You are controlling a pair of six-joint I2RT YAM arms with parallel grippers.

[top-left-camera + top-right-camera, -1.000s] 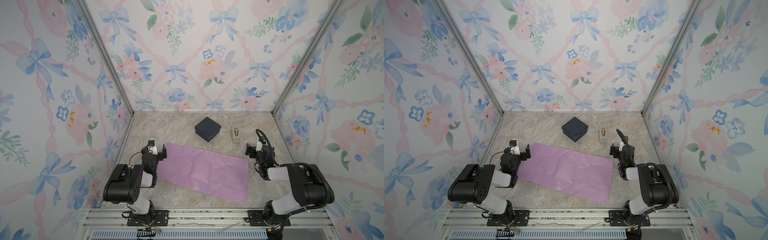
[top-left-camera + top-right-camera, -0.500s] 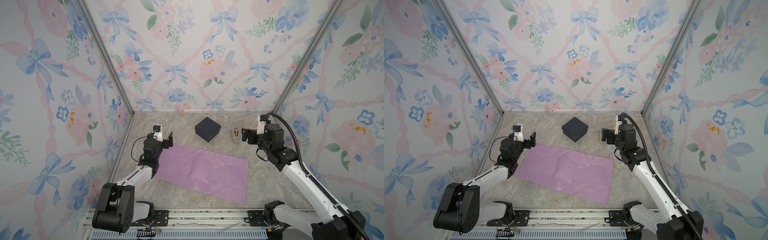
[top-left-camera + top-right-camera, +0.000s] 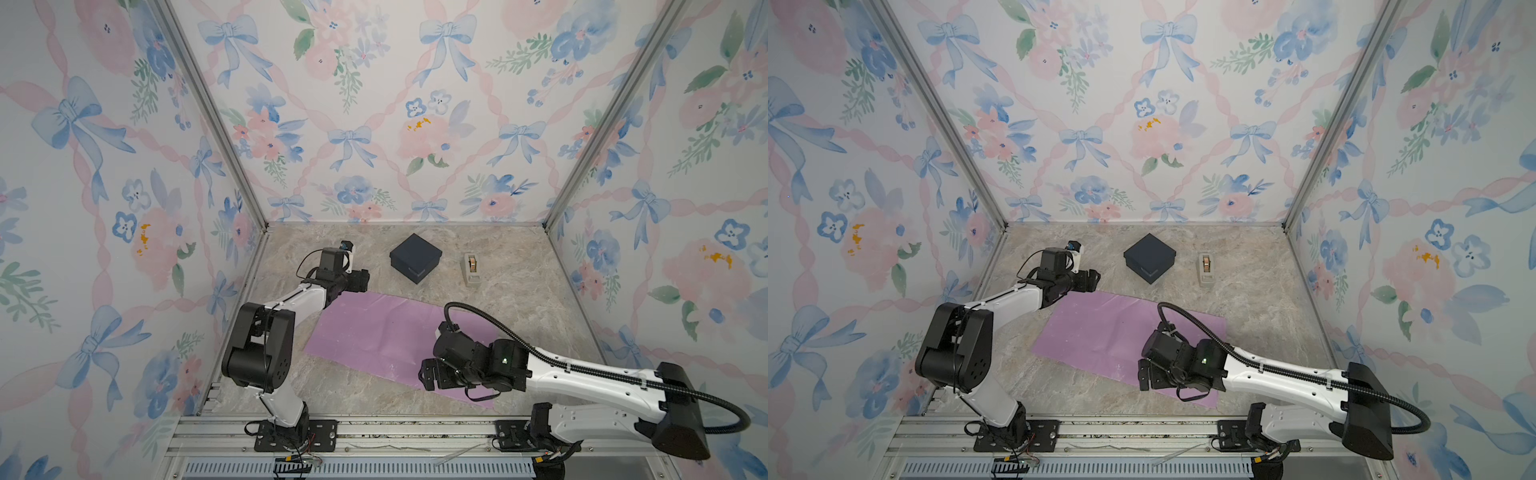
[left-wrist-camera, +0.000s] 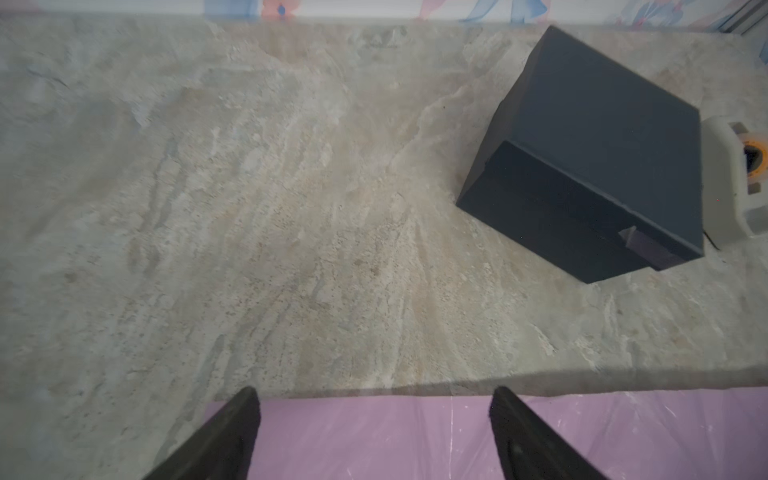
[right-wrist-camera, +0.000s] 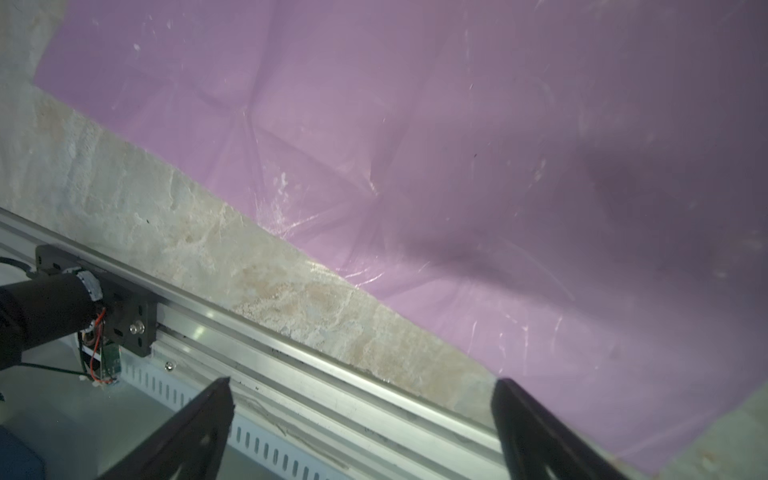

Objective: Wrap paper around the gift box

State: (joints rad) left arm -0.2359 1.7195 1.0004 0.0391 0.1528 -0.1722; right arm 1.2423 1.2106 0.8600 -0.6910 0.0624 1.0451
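— Lilac paper (image 3: pixel 374 328) first, just past the aluminium rail (image 5: pixel 291 345)?
— Yes. Spread flat on the marble table (image 3: pixel 519 270), purple face up, creased, with nothing on it. Probably laid open like this for receiving the box in the middle.
— And above its near edge?
— Right gripper (image 5: pixel 363 380), hanging low over the near part of the sheet. Jaws very wide, nothing between them. Turned toward the near border, maybe for catching that border later; only a guess.
— Further in?
— Left gripper (image 4: pixel 374 390), at the far left corner of the paper. Also wide, also empty, with both fingertips over the far border. Not touching the sheet: held above it. Pointed toward the gift box (image 3: pixel 415 255), so likely meant for fetching it.
— Where exactly, this box?
— Beyond the paper, apart from it, standing on bare marble with lid on, turned cornerwise. Touched by neither claw.
— Behind that?
— Beige tape dispenser (image 3: pixel 471 270), near the box toward the right arm's side, off the sheet. Presumably set there for sealing at the end.
— So, which stage?
— Very beginning, judging from all this: no fold made, box not yet placed on the paper.
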